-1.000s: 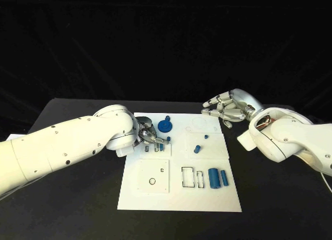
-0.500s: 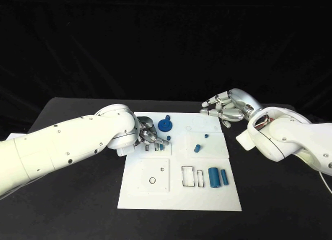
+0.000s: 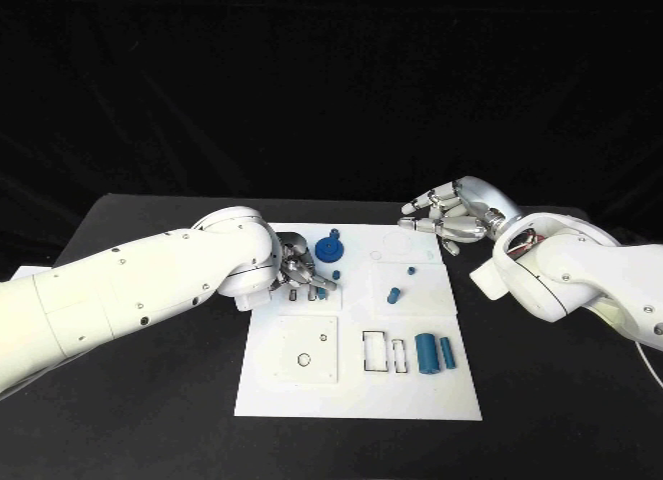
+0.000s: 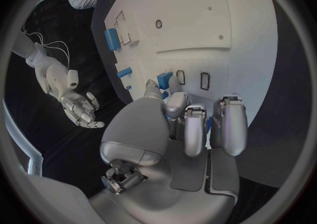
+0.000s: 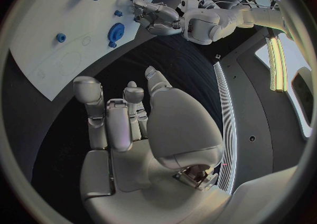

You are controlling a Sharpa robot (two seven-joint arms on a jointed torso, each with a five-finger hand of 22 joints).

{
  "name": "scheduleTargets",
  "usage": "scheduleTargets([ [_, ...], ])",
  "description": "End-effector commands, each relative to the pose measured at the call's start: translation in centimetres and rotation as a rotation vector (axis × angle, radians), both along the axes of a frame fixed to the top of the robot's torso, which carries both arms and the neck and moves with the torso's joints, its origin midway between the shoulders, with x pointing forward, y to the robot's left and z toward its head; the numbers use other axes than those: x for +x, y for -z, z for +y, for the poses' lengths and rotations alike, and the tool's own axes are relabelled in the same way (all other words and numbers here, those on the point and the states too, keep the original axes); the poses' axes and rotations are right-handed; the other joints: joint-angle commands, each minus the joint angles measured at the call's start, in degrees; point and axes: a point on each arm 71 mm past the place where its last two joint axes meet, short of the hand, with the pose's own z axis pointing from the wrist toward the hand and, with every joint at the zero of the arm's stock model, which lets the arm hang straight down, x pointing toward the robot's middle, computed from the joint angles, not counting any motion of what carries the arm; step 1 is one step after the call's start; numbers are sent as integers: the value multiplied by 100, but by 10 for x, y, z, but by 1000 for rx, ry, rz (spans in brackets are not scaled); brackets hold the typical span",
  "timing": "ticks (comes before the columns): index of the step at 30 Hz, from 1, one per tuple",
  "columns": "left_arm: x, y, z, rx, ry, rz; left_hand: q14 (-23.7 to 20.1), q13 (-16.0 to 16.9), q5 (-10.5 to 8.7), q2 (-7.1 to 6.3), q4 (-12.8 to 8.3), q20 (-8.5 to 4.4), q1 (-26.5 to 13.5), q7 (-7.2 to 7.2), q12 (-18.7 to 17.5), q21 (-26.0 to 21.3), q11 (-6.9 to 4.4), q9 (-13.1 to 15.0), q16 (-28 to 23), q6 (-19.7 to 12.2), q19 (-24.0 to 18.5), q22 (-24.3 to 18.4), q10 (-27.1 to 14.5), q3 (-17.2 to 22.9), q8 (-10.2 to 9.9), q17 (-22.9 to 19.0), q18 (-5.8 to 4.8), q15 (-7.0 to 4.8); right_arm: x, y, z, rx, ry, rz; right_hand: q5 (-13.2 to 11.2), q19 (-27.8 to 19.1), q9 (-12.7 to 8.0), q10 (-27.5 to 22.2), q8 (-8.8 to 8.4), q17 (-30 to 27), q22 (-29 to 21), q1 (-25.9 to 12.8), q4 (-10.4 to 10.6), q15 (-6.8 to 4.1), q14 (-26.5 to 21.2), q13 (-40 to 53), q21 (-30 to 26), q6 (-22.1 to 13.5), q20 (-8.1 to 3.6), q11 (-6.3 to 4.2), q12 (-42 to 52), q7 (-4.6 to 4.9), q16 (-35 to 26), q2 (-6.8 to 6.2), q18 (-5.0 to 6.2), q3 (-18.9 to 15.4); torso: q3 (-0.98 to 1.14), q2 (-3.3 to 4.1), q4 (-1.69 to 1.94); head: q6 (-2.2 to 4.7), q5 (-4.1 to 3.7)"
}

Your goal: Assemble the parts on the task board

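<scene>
Working the left hand at the slot area on the task board's left side, head view: fingers bunched down over a small blue part near the slots; whether it's actually pinched, can't tell here. To do it well I'd keep the part upright, line it up with its slot before pressing, and push straight down. Round blue gear sits just beside the fingers, easy to knock. Right hand hovers off the board's far right corner, fingers spread, holding nothing. Also 2 blue cylinders near the right edge, small pegs mid-board, well apart from the work. Left wrist view: fingers curled over the slots, blue showing between them, likely gripping the part. Right wrist view: right hand's fingers loose, gear visible on the board.
</scene>
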Motion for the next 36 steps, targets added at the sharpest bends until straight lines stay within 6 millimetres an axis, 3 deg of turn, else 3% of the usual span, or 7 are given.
scheduleTargets([
  [1,0,0,-2,15,14,7,602,-3,31,13,-12,-21,68,-16,4,16,-13,24,14,-48,94,456,27,25,39,1510,-78,-27,-1,1,2,-9,-17,8,28,-41,7,10,24,-4,-8,-5,6,-36,214,-5,-25,14,-12,-19,-14,-41,-39,43,108,-30,-1,1,4,-6,3],
  [21,-1,1,-1,25,31,22,602,5,141,230,-337,-75,1040,-88,-76,15,-83,260,14,-233,85,484,-24,839,-19,1510,-77,-88,-2,2,5,-8,-38,12,79,-32,12,17,47,-23,-40,52,5,-46,217,-14,-64,32,-20,-30,-7,-51,-67,91,109,-26,2,1,1,-47,-18],
  [25,-1,1,0,29,27,23,602,-24,534,128,-435,-101,1376,-92,-153,10,-96,270,14,-300,78,485,-73,1323,-121,1510,-76,-106,-2,2,5,-7,-40,15,106,-28,11,18,50,-25,-49,67,4,-48,219,-17,-74,32,-23,-31,-5,-52,-73,99,109,-26,3,-1,3,-59,-16],
  [31,0,2,3,34,23,26,602,-30,661,-475,-192,-85,1372,-50,-226,4,-87,372,14,-281,71,502,-43,2657,-201,1510,-75,-68,-3,2,6,-6,-47,19,195,-15,9,13,56,-25,-64,97,5,-50,224,-30,-95,28,-28,-32,-7,-51,-82,110,108,-31,6,0,3,-63,-12],
  [33,0,2,4,34,21,26,602,-20,698,-862,-82,-80,1184,-9,-243,2,-50,466,14,-274,71,514,-23,3495,-187,1510,-74,-68,-3,2,6,-6,-48,20,212,-13,9,12,57,-27,-67,101,7,-51,225,-33,-99,27,-29,-33,-7,-51,-85,113,108,-32,5,-1,5,-66,-13],
  [34,0,2,4,33,20,26,602,-15,702,-1203,-31,-79,1000,31,-256,-3,-38,552,14,-282,69,519,-7,4188,-170,1510,-68,-72,-4,2,6,-5,-49,21,212,-13,9,12,57,-27,-67,101,7,-51,225,-33,-99,27,-29,-33,-7,-51,-85,113,108,-32,3,-1,4,-68,-9],
  [36,0,1,6,30,16,26,602,-12,704,-1316,-127,-60,833,-10,-256,-3,-48,634,14,-272,72,527,13,4602,-124,1510,-75,-47,-4,2,6,-5,-49,22,226,-10,9,12,58,-29,-68,104,9,-51,225,-35,-102,26,-29,-32,-7,-51,-88,115,108,-34,3,-2,4,-70,-5],
])
